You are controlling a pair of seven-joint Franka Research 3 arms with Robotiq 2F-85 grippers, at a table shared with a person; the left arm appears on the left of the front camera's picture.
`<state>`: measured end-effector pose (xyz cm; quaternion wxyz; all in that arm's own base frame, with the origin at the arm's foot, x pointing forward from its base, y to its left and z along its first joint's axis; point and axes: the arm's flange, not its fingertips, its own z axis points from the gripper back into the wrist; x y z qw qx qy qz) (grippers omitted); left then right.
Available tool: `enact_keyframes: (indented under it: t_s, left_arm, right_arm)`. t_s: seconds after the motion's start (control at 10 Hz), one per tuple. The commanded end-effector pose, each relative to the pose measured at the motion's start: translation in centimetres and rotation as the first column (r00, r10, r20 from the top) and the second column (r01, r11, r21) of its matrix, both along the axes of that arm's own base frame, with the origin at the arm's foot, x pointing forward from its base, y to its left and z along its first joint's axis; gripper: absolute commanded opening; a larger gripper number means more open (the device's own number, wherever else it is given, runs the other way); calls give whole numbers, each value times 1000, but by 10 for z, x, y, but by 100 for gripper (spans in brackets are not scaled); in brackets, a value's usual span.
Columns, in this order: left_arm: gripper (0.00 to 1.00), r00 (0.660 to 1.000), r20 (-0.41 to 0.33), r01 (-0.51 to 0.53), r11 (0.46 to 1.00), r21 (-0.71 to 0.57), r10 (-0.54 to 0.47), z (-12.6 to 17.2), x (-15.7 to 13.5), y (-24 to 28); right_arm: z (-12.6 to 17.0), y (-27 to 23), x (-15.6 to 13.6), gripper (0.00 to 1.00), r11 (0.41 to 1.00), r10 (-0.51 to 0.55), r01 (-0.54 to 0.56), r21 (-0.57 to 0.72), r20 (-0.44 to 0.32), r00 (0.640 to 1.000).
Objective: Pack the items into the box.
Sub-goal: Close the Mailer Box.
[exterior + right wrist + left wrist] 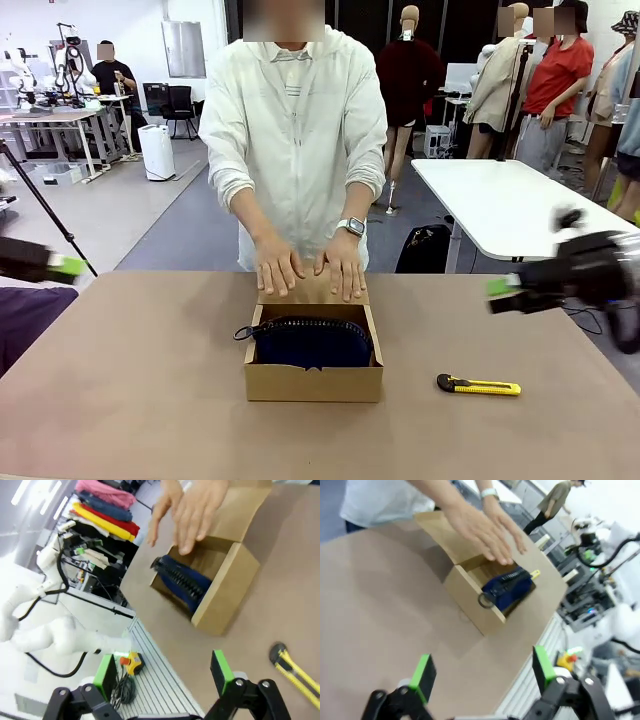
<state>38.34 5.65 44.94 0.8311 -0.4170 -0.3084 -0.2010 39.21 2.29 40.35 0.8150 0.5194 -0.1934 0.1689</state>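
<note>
The brown cardboard box (313,381) stands mid-table with its flap lid folded back toward the person. The navy pouch (312,343) lies inside it, its zipper up and its loop strap hanging over the left wall. Both of the person's hands (310,268) hover over the flap. My left gripper (62,266) hovers at the far left edge, blurred, well away from the box. My right gripper (505,290) hovers at the right, also blurred. In the wrist views the left gripper (482,672) and the right gripper (164,672) are open and hold nothing, each facing the box (470,600) (227,587). The small black bar is hidden.
A yellow-and-black utility knife (478,385) lies on the brown table (140,400) to the right of the box, also seen as the knife (295,667) in the right wrist view. A dark purple object (25,315) sits at the left edge. A white table (500,200) stands behind.
</note>
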Motion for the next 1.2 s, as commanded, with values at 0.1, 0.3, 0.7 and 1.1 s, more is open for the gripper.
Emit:
enact_keyframes:
  t_s: [0.1,0.3,0.7,1.1]
  left_arm:
    - [100,998,-64,-17,975,-221,3,-63,79,-31]
    - [100,983,-123,91,941,-326,-138,-81,92,-52]
    - [100,993,-114,-5,966,-260,-25,-89,90,-55]
    - [100,956,-292,-79,927,-366,-34,-114,232,-103]
  right_arm:
    - [-35,39,61,100,1000,0,1,9,-84,997]
    - [-43,37,61,100,998,60,-57,28,-97,994]
    - [-55,48,63,100,999,34,-32,16,-114,993]
    - [-64,95,186,100,999,-43,35,-32,-318,947]
